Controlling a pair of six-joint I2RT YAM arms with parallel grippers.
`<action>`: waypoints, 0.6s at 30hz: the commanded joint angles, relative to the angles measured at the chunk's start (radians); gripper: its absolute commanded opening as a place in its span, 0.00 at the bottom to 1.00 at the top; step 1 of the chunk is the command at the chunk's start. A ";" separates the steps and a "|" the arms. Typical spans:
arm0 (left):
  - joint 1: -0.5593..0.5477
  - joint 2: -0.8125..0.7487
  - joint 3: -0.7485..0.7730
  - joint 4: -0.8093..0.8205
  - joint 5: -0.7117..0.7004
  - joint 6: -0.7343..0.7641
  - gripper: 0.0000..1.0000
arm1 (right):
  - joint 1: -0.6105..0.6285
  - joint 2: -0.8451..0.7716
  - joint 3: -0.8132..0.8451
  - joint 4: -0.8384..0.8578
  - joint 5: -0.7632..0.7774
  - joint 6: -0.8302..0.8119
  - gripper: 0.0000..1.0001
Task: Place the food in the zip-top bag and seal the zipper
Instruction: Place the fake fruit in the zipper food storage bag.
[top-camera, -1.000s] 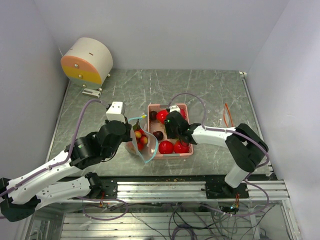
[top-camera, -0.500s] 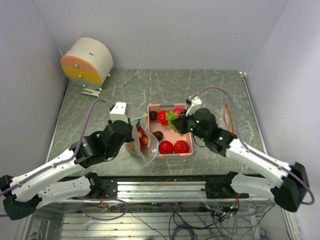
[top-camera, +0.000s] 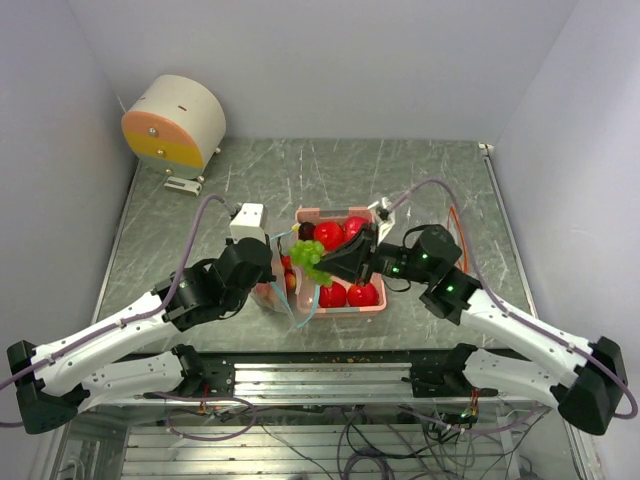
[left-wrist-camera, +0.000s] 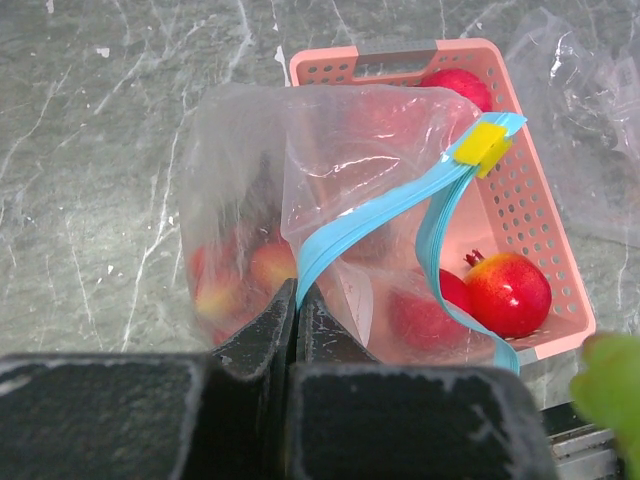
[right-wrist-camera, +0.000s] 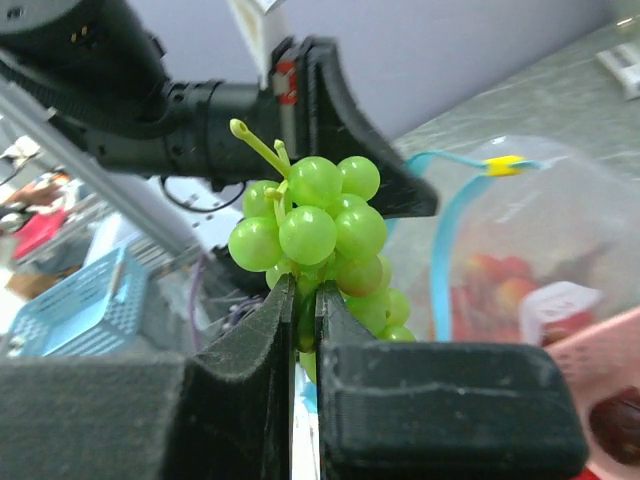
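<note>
My left gripper (left-wrist-camera: 296, 295) is shut on the blue zipper rim of the clear zip-top bag (left-wrist-camera: 330, 210), holding its mouth open beside the pink tray (top-camera: 340, 305). Red and yellow toy fruits (left-wrist-camera: 240, 285) lie inside the bag. My right gripper (right-wrist-camera: 305, 300) is shut on a green grape bunch (right-wrist-camera: 315, 235) and holds it in the air by the bag's mouth (top-camera: 308, 255). Red apple-like balls (top-camera: 345, 293) and a dark fruit (top-camera: 307, 231) lie in the tray. A red pomegranate-like ball (left-wrist-camera: 508, 292) shows in the left wrist view.
A round cream and orange drum (top-camera: 175, 120) stands at the back left. An orange loop (top-camera: 457, 232) lies on the table to the right of the tray. A crumpled clear plastic sheet (left-wrist-camera: 580, 110) lies beyond the tray in the left wrist view.
My right gripper has lifted the green grape bunch out of the tray and carried it left to the bag's mouth. The left arm has shifted slightly right with the bag.
</note>
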 joint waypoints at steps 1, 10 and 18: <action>0.007 -0.005 0.009 0.017 0.011 -0.008 0.07 | 0.053 0.075 -0.041 0.290 -0.172 0.119 0.00; 0.007 -0.036 0.040 0.002 0.015 0.000 0.07 | 0.146 0.218 -0.095 0.360 0.085 0.148 0.00; 0.007 -0.096 0.029 -0.030 0.020 -0.015 0.07 | 0.145 0.310 -0.067 0.215 0.441 0.094 0.00</action>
